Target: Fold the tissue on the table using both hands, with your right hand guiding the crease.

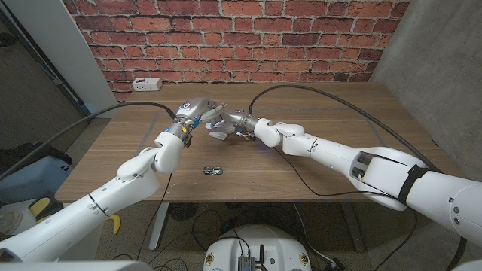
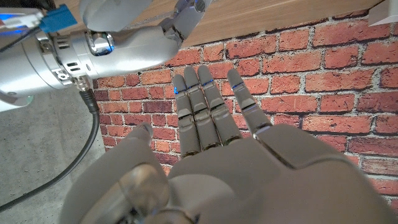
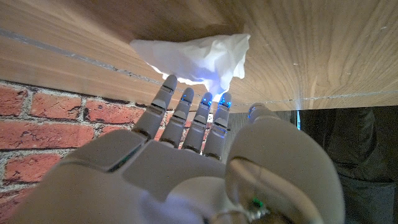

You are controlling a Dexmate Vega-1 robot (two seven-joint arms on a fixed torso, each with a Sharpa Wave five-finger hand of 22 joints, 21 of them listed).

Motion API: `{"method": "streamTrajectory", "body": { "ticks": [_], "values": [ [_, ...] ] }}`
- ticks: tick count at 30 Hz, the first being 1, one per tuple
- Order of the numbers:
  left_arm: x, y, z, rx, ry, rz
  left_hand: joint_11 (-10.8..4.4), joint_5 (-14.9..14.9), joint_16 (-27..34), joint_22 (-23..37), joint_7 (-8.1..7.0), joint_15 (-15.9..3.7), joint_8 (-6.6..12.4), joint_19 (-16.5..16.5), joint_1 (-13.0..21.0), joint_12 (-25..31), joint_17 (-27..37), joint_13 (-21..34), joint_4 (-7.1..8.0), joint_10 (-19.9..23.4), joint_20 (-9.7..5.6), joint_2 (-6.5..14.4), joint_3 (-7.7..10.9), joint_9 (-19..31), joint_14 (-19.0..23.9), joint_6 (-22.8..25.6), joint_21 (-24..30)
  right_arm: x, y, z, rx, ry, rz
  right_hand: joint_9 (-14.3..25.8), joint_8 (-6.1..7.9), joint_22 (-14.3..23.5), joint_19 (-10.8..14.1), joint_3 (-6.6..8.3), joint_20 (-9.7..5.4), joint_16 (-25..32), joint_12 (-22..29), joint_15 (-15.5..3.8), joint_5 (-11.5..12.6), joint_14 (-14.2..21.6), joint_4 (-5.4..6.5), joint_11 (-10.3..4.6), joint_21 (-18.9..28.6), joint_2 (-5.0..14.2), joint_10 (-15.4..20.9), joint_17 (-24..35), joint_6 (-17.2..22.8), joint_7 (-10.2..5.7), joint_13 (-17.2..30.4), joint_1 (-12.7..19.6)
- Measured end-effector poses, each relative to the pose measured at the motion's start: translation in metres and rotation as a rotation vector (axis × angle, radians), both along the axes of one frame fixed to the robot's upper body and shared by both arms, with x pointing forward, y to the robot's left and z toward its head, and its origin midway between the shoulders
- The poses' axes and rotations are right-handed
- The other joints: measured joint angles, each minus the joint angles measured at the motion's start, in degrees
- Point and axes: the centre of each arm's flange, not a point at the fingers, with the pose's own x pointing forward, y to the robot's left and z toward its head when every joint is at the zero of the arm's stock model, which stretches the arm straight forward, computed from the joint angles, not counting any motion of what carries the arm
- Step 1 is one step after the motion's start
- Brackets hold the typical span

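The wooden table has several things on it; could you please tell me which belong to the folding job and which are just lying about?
Part of the job:
- tissue, crumpled on the table
- left robot hand
- right robot hand, its fingertips near the tissue

Just lying about:
- small dark metal object near the front edge
- white power strip at the back edge

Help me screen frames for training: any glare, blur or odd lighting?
Head view: sharp, evenly lit. Left wrist view: left hand close, softly blurred at the bottom. Right wrist view: blue glow on the fingertips tints the tissue; picture upside down.
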Motion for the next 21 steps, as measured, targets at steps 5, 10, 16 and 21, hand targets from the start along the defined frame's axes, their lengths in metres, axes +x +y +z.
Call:
{"method": "streamTrajectory", "body": {
  "ticks": [5, 10, 16, 21],
  "values": [
    [-0.001, 0.001, 0.0, -0.01, -0.001, -0.006, -0.15, 0.0, 0.0, -0.27, -0.53, 0.0, 0.0, -0.29, -0.3, -0.02, -0.27, -0.25, 0.0, 0.15, -0.3, -0.3, 0.0, -0.16, 0.0, 0.47, 0.0, 0.001, 0.004, -0.005, -0.04, 0.024, 0.005, 0.0, 0.0, 0.0, -0.71, -0.5, 0.09, -0.63, 0.0, 0.19, 0.0, -0.63, 0.49, -0.11, 0.0, -0.09, 0.11, -0.17, 0.0, 0.0, 0.0, -1.56],
    [-0.001, 0.002, -0.001, -0.016, 0.0, -0.008, -1.12, 0.0, -0.45, -0.5, -2.03, -0.45, 0.0, -0.29, -0.41, -0.43, -0.62, -0.52, -0.18, 0.47, -0.3, -0.41, 0.18, -0.28, -0.18, 0.56, -0.22, 0.002, 0.007, -0.01, -0.074, 0.05, 0.003, 0.0, 0.25, 0.0, -1.02, -1.12, 0.4, -0.63, 0.0, 0.1, 0.0, -0.72, 1.11, 0.22, -0.48, -0.41, 0.43, -0.44, 0.0, 0.0, 0.0, -3.22],
    [-0.002, 0.002, -0.002, -0.018, 0.0, -0.009, -1.53, 0.0, -0.89, -0.68, -2.68, -0.74, -0.49, -0.51, -0.6, -0.63, -0.95, -0.77, -0.19, 0.48, -0.52, -0.6, 0.19, -0.28, -0.29, 0.16, -0.23, 0.002, 0.01, -0.013, -0.104, 0.074, 0.0, 0.0, 0.25, -0.19, -1.56, -1.36, 0.09, -0.63, 0.25, 0.42, 0.44, -1.03, 1.34, 0.43, -0.98, -0.66, 0.64, -0.62, -0.31, 0.31, -0.24, -4.48],
    [-0.002, 0.002, -0.002, -0.019, -0.001, -0.01, -2.01, 0.0, -1.17, -0.8, -3.16, -0.74, -0.49, -0.59, -0.82, -0.63, -1.07, -0.77, -0.17, 0.34, -0.61, -0.84, 0.17, -0.27, -0.29, 0.25, -0.23, 0.001, 0.011, -0.015, -0.116, 0.084, -0.003, -0.26, 0.25, -0.16, -2.18, -1.59, 0.5, -1.06, -0.12, 0.31, 0.77, -1.96, 1.58, 1.68, -1.14, -0.75, -0.67, -1.15, -2.31, -0.86, -0.26, -5.88]
  ]
}}
